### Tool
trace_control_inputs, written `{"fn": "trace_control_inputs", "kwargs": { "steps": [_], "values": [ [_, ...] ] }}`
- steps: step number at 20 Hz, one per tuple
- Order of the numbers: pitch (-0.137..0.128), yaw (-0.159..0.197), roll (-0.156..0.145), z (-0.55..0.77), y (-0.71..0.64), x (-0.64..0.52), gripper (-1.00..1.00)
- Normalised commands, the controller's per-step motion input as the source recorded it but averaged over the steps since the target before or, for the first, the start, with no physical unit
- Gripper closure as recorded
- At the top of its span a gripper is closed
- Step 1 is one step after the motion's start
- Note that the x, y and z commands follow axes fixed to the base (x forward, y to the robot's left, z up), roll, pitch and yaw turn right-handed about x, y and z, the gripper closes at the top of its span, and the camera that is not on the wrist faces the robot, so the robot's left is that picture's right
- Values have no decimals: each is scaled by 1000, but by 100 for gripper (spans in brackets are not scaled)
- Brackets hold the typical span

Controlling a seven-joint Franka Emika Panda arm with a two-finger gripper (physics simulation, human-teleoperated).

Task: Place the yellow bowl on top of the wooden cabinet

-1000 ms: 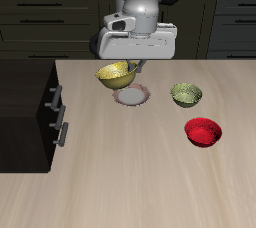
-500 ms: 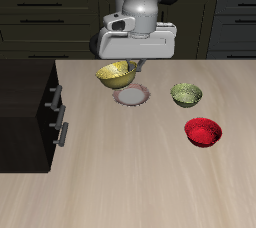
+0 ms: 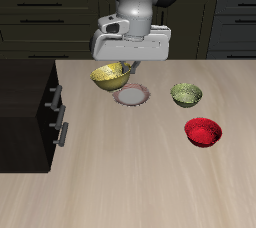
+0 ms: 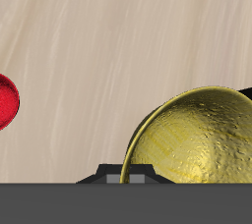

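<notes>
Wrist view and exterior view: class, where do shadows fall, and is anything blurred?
Exterior view: evenly lit and sharp; no distinct shadow lies on the table under the lifted yellow bowl. Wrist view: equally sharp; a dark shadow hugs the bowl's rim, and the red bowl is cropped.

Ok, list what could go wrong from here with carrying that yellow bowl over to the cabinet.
1. The gripper seems to hold the yellow bowl by one side of its rim, and it hangs tilted, so it could slip or swing out.
2. The cabinet top is close to the bowl's height; a low pass might clip its edge.
3. Released tilted, the bowl might roll off and drop by the cabinet.
</notes>
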Motion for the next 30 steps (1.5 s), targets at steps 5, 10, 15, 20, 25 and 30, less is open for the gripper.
{"fn": "trace_control_inputs", "kwargs": {
  "steps": [5, 10, 15, 20, 25, 30],
  "values": [
    [-12, 2, -36, 44, -202, -37, 100],
    [-12, 13, -33, 100, -259, 2, 100],
    [1, -4, -25, 39, -218, -40, 100],
    [5, 14, -34, -14, -248, -6, 100],
    [-12, 7, -31, 83, -201, -14, 100],
    [-30, 18, -28, 231, -250, -100, 100]
  ]
}}
